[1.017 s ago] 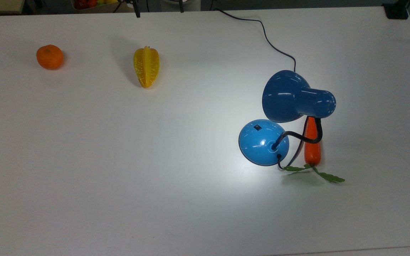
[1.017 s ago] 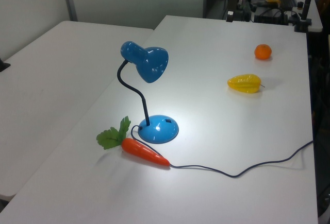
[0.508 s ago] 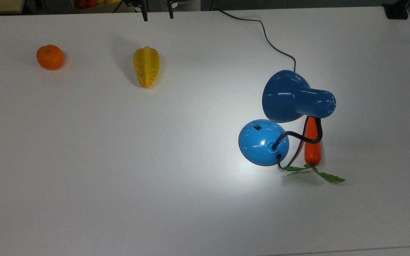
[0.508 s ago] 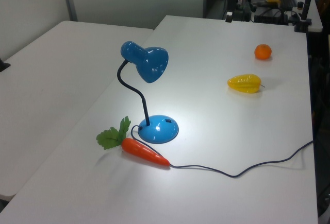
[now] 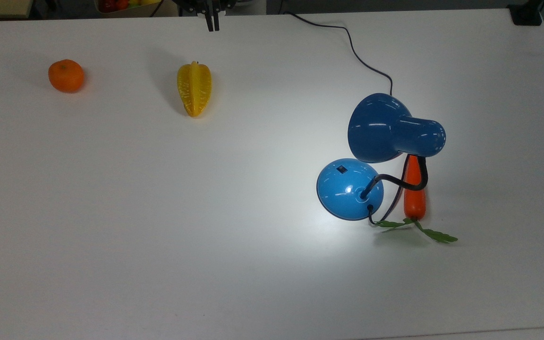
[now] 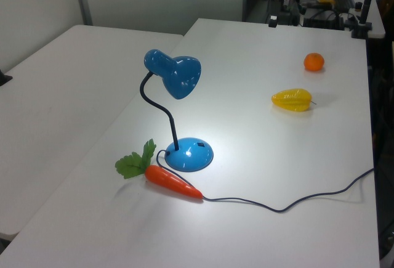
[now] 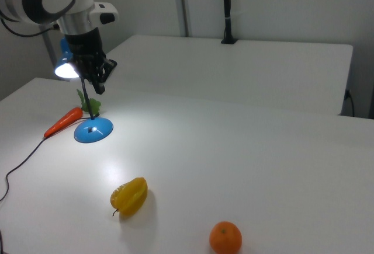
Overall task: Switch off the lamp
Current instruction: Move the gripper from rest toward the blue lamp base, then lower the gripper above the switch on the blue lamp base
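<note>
End effector (image 5: 213, 24) fingers have drawn together, now narrow and empty, well apart from the lamp (image 5: 350, 189). Lamp lit, beside the carrot (image 5: 414, 191). Likely readied to press the base switch (image 5: 342, 169).

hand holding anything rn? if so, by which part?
Nothing is held. The hand has its fingers together and bare at the top view's upper edge, well away from the lamp, which is lit.
</note>
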Action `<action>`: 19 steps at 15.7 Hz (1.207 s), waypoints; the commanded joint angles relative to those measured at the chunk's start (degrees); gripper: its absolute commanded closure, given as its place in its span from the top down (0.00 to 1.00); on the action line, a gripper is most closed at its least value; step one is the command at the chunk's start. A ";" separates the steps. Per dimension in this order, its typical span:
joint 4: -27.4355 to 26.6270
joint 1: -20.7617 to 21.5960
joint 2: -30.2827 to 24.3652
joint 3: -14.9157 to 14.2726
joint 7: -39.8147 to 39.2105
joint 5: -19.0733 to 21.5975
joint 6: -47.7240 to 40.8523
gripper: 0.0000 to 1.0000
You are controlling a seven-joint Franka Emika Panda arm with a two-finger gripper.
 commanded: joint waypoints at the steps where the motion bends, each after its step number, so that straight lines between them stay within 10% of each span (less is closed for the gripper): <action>1: -1.69 0.11 0.18 1.40 -1.20 0.46 3.07 0.00; 19: -4.16 5.82 8.00 6.86 -0.23 0.46 15.45 0.00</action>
